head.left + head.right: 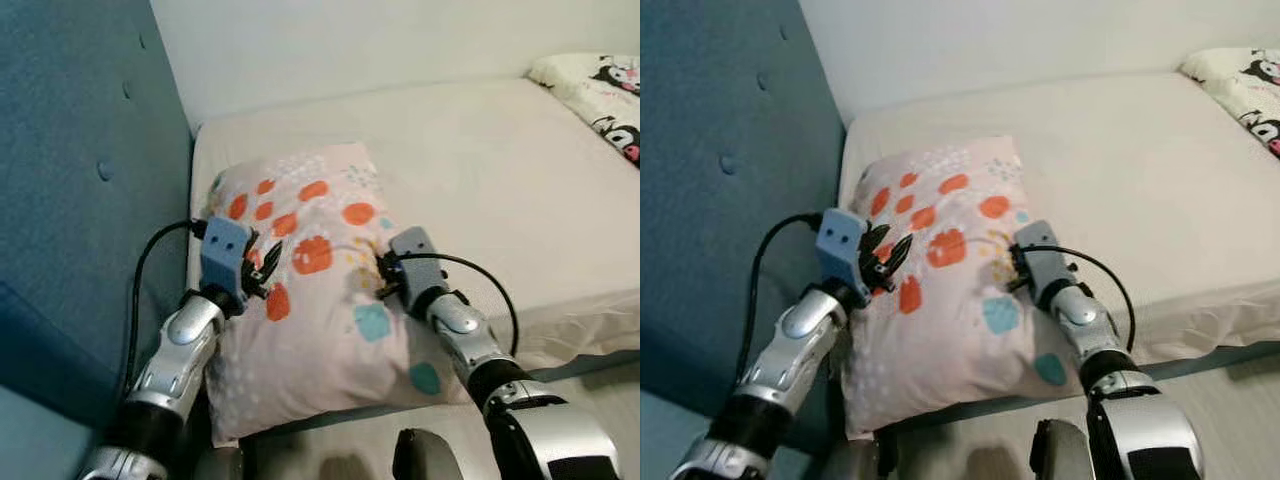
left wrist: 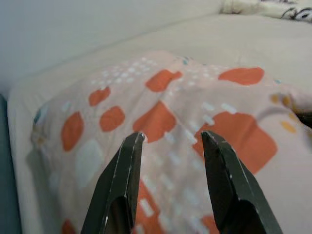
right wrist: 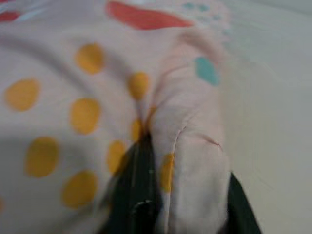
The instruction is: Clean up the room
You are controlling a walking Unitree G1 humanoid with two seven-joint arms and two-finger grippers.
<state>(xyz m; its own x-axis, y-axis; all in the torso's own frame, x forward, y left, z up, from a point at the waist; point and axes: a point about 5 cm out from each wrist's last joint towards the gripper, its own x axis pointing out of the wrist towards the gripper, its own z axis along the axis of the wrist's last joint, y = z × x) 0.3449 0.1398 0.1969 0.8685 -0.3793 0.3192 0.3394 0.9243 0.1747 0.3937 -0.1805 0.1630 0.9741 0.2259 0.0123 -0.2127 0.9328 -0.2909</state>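
A pink pillow (image 1: pixel 310 270) with orange and teal blotches lies at the head end of the bed, its near corner hanging over the mattress edge. My left gripper (image 1: pixel 262 268) hovers open over the pillow's left side; in the left wrist view its two fingers (image 2: pixel 127 170) stand apart just above the fabric (image 2: pixel 161 112), holding nothing. On the pillow's right edge my right gripper (image 1: pixel 383 280) is shut on it. A fold of the pillow (image 3: pixel 190 146) is pinched between its black fingers (image 3: pixel 139 195) in the right wrist view.
The beige mattress (image 1: pixel 480 170) stretches to the right, with a second pillow in a cartoon print (image 1: pixel 600 95) at its far right end. A teal padded headboard (image 1: pixel 70 200) rises close on the left, and a white wall (image 1: pixel 350 40) runs behind.
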